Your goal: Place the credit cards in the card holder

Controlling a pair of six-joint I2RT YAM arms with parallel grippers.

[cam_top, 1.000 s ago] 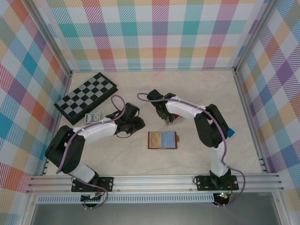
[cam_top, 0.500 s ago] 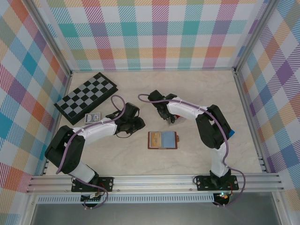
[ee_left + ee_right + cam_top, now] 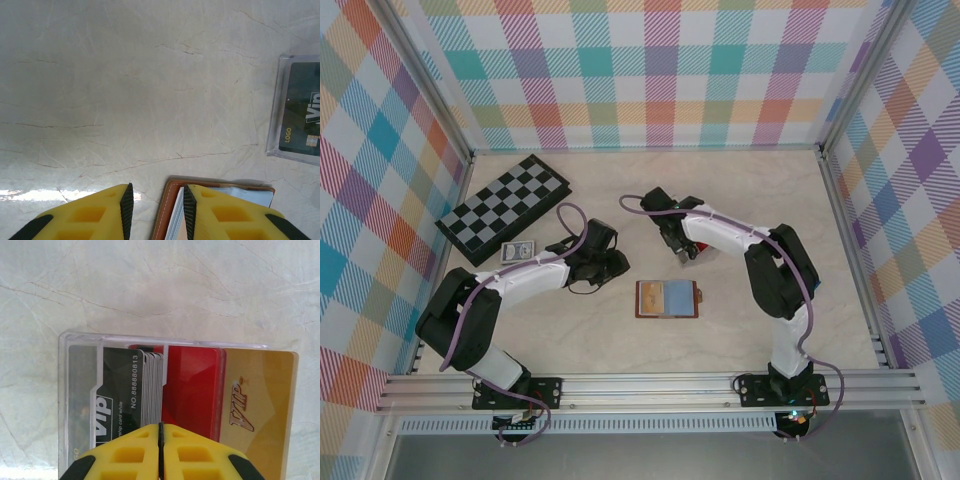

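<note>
A clear tray point(image 3: 80, 337) lies directly under the right fingers point(image 3: 161, 450) and holds the credit cards point(image 3: 150, 385), overlapping. Three faces show: one black card farthest left of the fingertips, one red card point(image 3: 192, 390) and one gold card point(image 3: 260, 410) farthest right. Between the black and the red sits a stack of thin grey edges point(image 3: 152, 385), too tight to count. The right fingers are pressed together with no gap, their tips over the seam between that stack and the red card; whether a card is pinched I cannot tell.

The one card holder point(image 3: 167, 205) lies open on the desk point(image 3: 125, 100), its brown edge just under the tip of one of the left fingers point(image 3: 156, 195), showing tan on one side and light blue on the other. The left fingers stand partly apart, desk and the holder's brown edge in the gap, gripping nothing.

From above, a chessboard point(image 3: 503, 208) and a small patterned pack point(image 3: 518, 251) lie beyond the left fingers, away from the tray.
</note>
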